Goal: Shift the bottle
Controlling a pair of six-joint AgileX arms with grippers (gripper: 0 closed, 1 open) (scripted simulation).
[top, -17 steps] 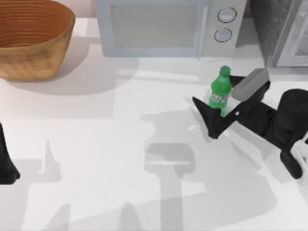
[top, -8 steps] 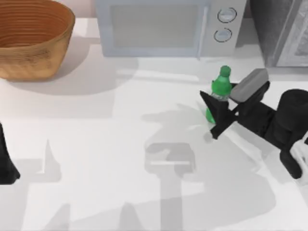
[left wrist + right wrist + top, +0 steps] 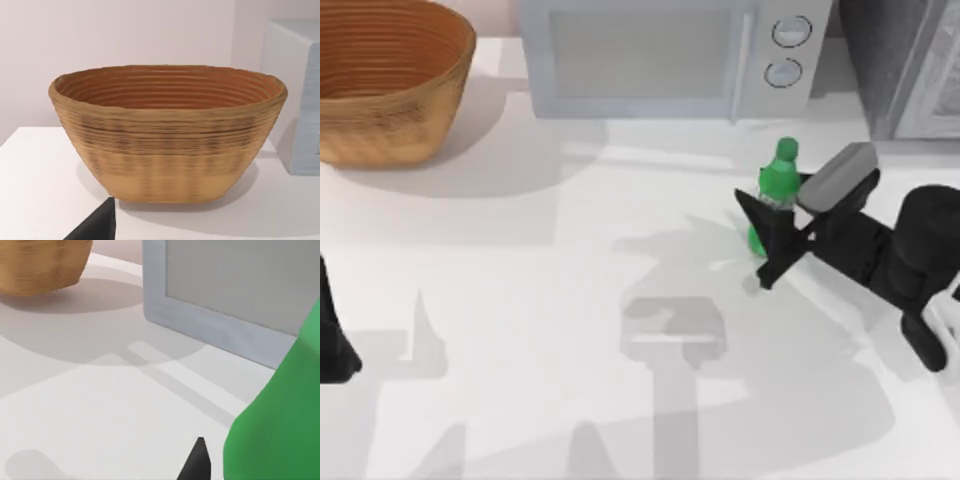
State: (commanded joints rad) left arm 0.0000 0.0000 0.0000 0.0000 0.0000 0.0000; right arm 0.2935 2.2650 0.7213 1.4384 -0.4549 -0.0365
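Our right gripper [image 3: 772, 222] is at the bottle [image 3: 778, 178], on the right side of the table [image 3: 570, 300], just in front of the microwave [image 3: 670, 55]. One dark finger crosses the front of the bottle's lower half, and the other seems to sit behind it. The fingers look closed in snug on the bottle, so we think we have hold of it. In the right wrist view the bottle [image 3: 280, 425] is very close up, with one fingertip [image 3: 196, 462] just beside it.

The bottle stands upright, and it looks to be on the table, not up in the air yet. So the grab looks done. The lift, the move and the set-down are all left to do.

The microwave is right behind the bottle, so we should not push that way. A grey box [image 3: 905, 65] stands in the far right corner. The basket [image 3: 385, 80] is well apart, at the far left. The middle of the table is open, so that way looks easy.

Our left arm [image 3: 332, 335] is parked at the left edge, facing the basket [image 3: 167, 135].
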